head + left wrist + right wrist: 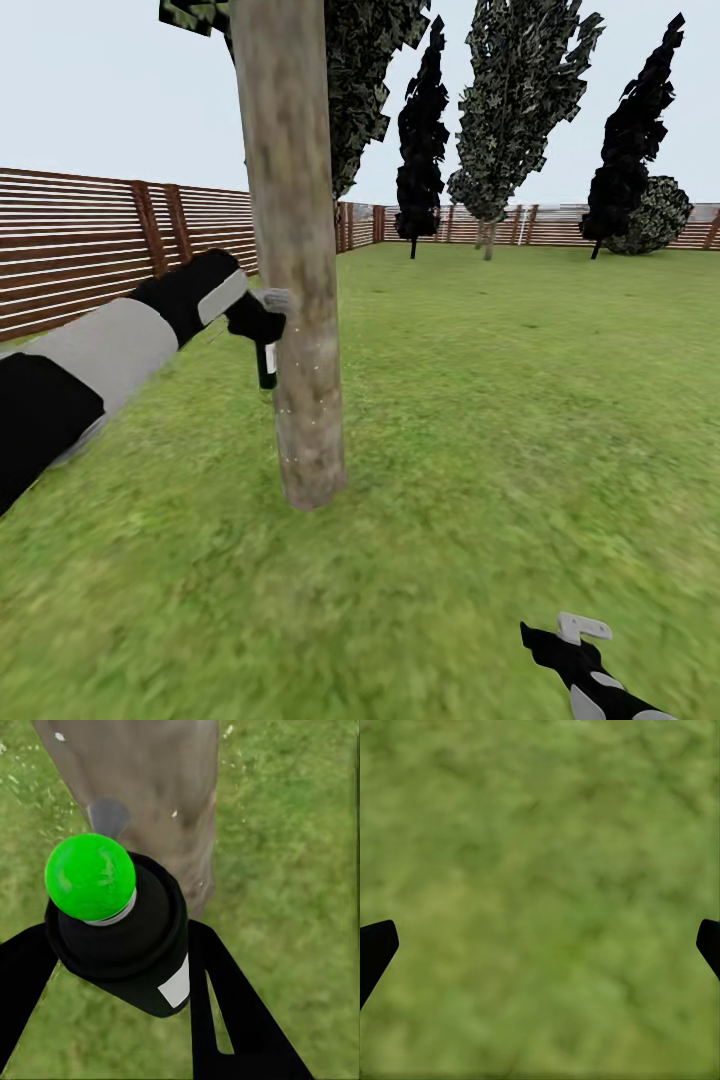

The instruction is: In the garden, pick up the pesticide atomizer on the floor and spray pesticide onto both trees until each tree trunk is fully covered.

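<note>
Underfoot, the grass (520, 420) of the garden spreads wide to a brown slatted fence (80, 240), with dark narrow trees (420, 140) standing along the far side. Close before me rises one thick, mottled grey-brown tree trunk (295, 250), upright, its base planted in the lawn. My left arm (90, 365) reaches in toward it from the fence side, and my left gripper (255, 320) sits just beside the bark. Its jaws are clenched around the pesticide atomizer (124, 934), a small dark sprayer whose body fills the gap between my black fingers (232, 1012) in the left wrist view; the cap facing that camera is bright green, and the trunk stands right behind it. Pale specks dot the bark near the sprayer. My right gripper (570, 640) hangs low over bare grass, well apart from the trunk, its jaws spread wide with nothing between them.
</note>
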Tool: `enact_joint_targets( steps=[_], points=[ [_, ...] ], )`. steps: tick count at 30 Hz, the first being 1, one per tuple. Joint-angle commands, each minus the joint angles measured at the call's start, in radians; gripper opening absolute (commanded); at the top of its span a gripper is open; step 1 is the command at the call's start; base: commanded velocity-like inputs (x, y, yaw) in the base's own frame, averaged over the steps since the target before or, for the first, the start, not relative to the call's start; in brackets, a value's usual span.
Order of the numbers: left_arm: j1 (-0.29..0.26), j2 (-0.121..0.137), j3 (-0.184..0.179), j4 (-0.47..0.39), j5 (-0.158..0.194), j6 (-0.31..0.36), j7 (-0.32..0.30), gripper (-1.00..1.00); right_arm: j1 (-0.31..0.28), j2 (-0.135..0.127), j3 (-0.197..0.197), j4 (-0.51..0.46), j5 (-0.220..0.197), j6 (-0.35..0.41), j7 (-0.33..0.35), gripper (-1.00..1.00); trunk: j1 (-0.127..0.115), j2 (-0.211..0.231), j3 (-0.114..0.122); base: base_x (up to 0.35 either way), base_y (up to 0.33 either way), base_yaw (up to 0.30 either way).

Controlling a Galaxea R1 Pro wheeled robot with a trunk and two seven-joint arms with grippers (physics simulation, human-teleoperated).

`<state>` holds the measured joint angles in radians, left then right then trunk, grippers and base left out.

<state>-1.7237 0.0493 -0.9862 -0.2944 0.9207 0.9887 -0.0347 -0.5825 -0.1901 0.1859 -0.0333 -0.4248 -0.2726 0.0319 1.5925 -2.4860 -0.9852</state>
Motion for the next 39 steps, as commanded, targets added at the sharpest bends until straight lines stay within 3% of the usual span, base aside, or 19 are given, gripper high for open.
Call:
enact_joint_targets(
  steps=[1,7,11,15,21,39],
  points=[
    [-0.019,0.001,-0.006,-0.001,0.001,0.002,-0.004,-1.00,-0.001,0.000,0.007,0.001,-0.010,-0.004,0.003,1.00,0.000,0.000,-0.001,0.000,0.000,0.000],
    [-0.080,-0.002,-0.005,0.000,0.001,0.006,-0.004,-1.00,-0.001,0.000,0.007,0.001,-0.010,-0.004,0.003,1.00,0.000,0.000,-0.001,0.000,0.000,0.000],
    [-0.083,-0.002,-0.007,0.005,0.002,0.010,-0.004,-1.00,-0.001,0.000,0.007,0.001,-0.009,-0.004,0.003,1.00,0.000,0.000,-0.001,0.000,0.000,0.000],
    [-0.082,-0.002,-0.013,0.089,0.001,0.006,-0.005,-1.00,0.000,0.000,0.007,0.001,-0.007,-0.004,0.003,1.00,0.000,0.000,-0.001,0.000,0.000,0.000],
    [-0.072,-0.002,-0.015,0.099,0.001,0.003,-0.006,-1.00,-0.001,0.000,0.007,0.001,-0.005,-0.004,0.003,1.00,0.000,0.000,-0.001,0.000,0.000,0.000],
    [0.195,-0.002,-0.015,0.100,0.001,-0.031,-0.009,-1.00,-0.001,0.000,0.007,0.001,-0.005,-0.004,0.003,1.00,0.000,0.000,-0.001,0.000,0.000,0.000]
  ],
)
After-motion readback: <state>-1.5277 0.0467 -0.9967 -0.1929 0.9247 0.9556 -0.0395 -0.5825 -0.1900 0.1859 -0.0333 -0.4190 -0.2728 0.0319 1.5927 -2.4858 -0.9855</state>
